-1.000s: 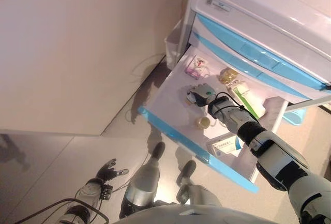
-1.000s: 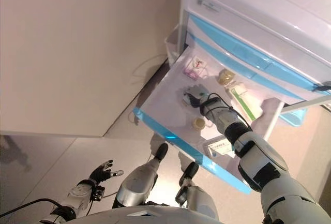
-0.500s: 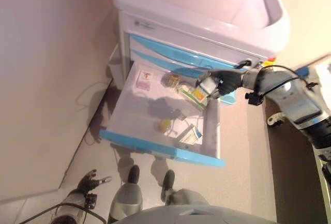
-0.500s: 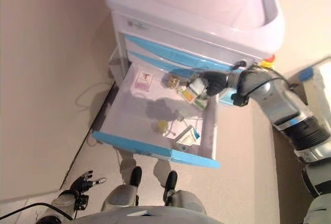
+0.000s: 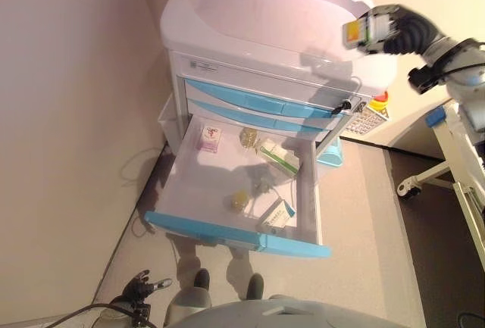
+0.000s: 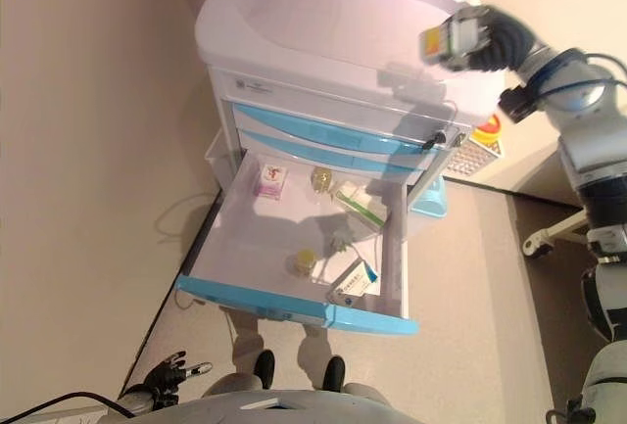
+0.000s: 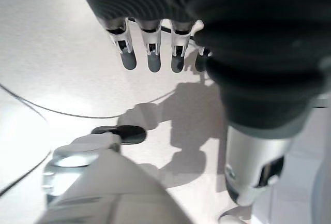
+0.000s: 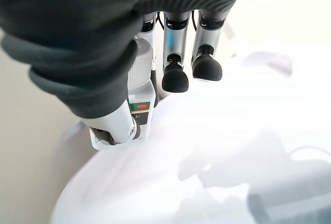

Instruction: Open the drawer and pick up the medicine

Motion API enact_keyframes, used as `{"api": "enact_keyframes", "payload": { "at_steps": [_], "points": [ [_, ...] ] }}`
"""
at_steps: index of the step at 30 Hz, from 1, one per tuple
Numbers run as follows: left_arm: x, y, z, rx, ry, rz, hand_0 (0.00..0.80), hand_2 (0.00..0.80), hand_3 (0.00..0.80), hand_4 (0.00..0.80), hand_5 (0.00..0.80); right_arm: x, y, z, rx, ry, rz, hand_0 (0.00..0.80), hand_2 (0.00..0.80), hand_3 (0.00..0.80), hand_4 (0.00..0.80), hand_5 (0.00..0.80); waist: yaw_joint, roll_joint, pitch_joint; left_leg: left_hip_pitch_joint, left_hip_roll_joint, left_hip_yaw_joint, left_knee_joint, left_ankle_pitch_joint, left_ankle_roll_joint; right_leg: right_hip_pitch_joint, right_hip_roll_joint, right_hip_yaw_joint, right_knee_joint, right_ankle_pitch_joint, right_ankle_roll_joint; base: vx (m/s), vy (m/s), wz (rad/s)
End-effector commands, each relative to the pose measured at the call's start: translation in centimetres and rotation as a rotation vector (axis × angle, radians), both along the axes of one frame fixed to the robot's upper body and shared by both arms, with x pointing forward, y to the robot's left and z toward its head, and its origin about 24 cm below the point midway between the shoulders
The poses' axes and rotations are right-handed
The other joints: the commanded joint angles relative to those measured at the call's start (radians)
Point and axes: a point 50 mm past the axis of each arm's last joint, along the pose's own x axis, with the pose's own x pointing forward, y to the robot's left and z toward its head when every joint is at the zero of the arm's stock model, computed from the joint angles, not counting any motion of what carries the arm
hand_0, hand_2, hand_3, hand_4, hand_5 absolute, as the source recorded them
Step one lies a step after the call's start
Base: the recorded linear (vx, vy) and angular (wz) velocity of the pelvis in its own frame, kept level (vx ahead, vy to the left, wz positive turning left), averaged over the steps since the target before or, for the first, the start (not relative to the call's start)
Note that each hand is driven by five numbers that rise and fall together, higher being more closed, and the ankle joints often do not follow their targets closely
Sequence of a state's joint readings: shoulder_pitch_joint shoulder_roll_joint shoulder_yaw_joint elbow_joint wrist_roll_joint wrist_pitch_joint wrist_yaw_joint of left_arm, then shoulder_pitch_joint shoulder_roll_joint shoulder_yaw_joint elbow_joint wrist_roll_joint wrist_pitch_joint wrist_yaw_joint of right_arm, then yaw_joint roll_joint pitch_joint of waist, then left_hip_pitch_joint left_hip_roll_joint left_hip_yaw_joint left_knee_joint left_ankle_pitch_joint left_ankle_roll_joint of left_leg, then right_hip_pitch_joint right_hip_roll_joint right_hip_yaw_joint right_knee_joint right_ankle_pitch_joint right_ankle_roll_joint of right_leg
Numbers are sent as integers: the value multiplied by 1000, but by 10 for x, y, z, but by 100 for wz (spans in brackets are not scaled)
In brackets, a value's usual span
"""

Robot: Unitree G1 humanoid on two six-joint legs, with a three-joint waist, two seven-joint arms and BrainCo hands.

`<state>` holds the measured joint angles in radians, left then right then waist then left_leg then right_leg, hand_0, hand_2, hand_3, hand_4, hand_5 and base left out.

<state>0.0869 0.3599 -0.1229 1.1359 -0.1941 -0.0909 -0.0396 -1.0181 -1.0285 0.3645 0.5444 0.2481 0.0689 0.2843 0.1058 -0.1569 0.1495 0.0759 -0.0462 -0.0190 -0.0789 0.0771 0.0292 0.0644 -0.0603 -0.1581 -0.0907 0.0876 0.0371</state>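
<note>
My right hand (image 5: pixel 402 31) is raised over the right end of the white cart's top (image 5: pixel 265 17), shut on a small white medicine bottle (image 5: pixel 354 32) with a coloured label. In the right wrist view the bottle (image 8: pixel 140 115) sits between my thumb and curled fingers (image 8: pixel 175 74). The cart's bottom drawer (image 5: pixel 227 226), with a blue front, stands pulled open. In it lie a pink box (image 5: pixel 208 139), a yellow jar (image 5: pixel 249 137), a green and white box (image 5: pixel 279 156), a small yellow jar (image 5: pixel 239 201) and another box (image 5: pixel 277 216). My left hand (image 5: pixel 142 288) hangs low by the floor, fingers (image 7: pixel 150 53) relaxed and empty.
Two shut blue drawers (image 5: pixel 258 104) sit above the open one. A wall runs along the cart's left side. A white wheeled stand (image 5: pixel 455 161) is to the right of the cart. A yellow container with a red lid (image 5: pixel 379 97) and a blue bin (image 5: pixel 331 157) are on the cart's right side.
My right hand has lifted the medicine bottle out of the drawer and up over the cart's top. The head camera has shifted, so the whole cart now shows.
</note>
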Motion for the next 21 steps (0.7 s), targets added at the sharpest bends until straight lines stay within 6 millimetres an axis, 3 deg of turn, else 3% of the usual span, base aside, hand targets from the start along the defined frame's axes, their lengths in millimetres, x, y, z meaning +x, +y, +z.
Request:
{"api": "enact_keyframes", "payload": {
  "at_steps": [1,12,21],
  "points": [
    [-5,10,1,36,50,-54,0,0,0,0,0,-7,-17,55,-40,-128,-150,800,800,800,800,800,58,-1,-40,8,-20,-53,1,-113,-9,33,11,-46,81,-87,44,12,22,17],
    [-3,13,4,49,40,-75,0,0,0,0,0,0,-43,67,-267,21,-405,800,800,800,800,800,124,-3,6,-23,-32,-105,6,-98,-6,21,0,-92,89,-89,39,7,14,19],
    [13,19,13,66,-21,-105,0,0,0,0,0,-4,-54,75,-391,99,-547,800,800,800,800,800,160,-6,58,-61,-38,-135,7,-82,-2,-4,-4,-117,94,-86,39,-16,-13,16]
  ]
}}
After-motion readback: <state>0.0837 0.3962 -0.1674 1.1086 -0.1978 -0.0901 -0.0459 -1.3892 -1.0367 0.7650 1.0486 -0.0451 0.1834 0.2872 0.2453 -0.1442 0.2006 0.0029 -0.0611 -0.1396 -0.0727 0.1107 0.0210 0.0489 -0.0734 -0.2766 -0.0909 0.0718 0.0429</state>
